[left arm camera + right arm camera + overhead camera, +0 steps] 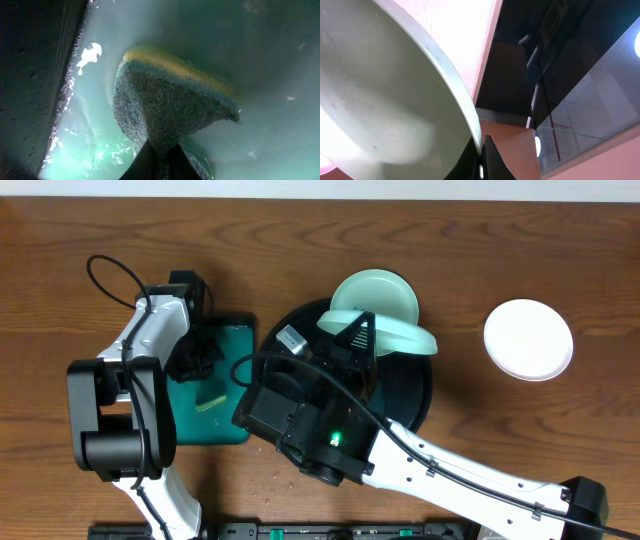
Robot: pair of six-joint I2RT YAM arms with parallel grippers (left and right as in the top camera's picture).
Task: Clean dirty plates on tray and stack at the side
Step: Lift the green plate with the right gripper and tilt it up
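Leftward, the left gripper [160, 152] pinches a yellow-backed grey scouring sponge [170, 105]. The right gripper [481, 150] clamps a tilted pale-mint round plate [385, 95] by its rim over the round black tray [420, 395]; a white round plate [528, 340] lies well to its right.

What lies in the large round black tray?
One pale mint green plate at the tray's far rim; the right gripper holds a second plate, tilted, above. Its arm covers the middle.

Pale mint plate [375, 292], second mint plate [398, 338], white plate [528, 340], black tray [412, 395], yellow-grey sponge [170, 107], wood-grain table [300, 240]
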